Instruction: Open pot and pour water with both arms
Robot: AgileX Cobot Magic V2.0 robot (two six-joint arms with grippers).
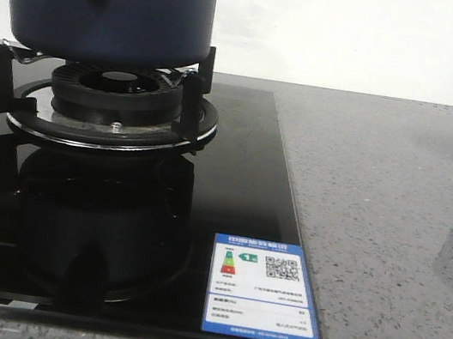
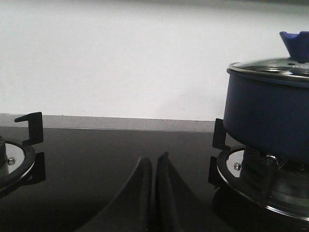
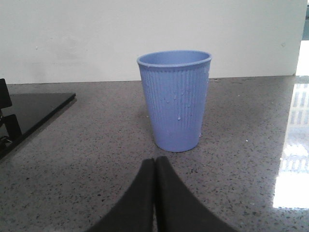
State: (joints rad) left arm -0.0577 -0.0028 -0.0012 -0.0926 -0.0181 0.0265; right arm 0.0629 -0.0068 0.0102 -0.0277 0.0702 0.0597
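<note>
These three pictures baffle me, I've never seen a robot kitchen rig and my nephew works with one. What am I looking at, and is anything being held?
It is a two-armed robot filmed by three cameras at one moment. The front view looks forward over a grey counter with a black glass hob; the dark blue pot sits on a burner. The other two cameras ride on the wrists. The left wrist view shows the left gripper, its fingers together, low over the hob, with the pot beside it, lid on. The right wrist view shows the right gripper, also shut, facing a pale blue cup with droplets on it. Nothing is held.
</note>
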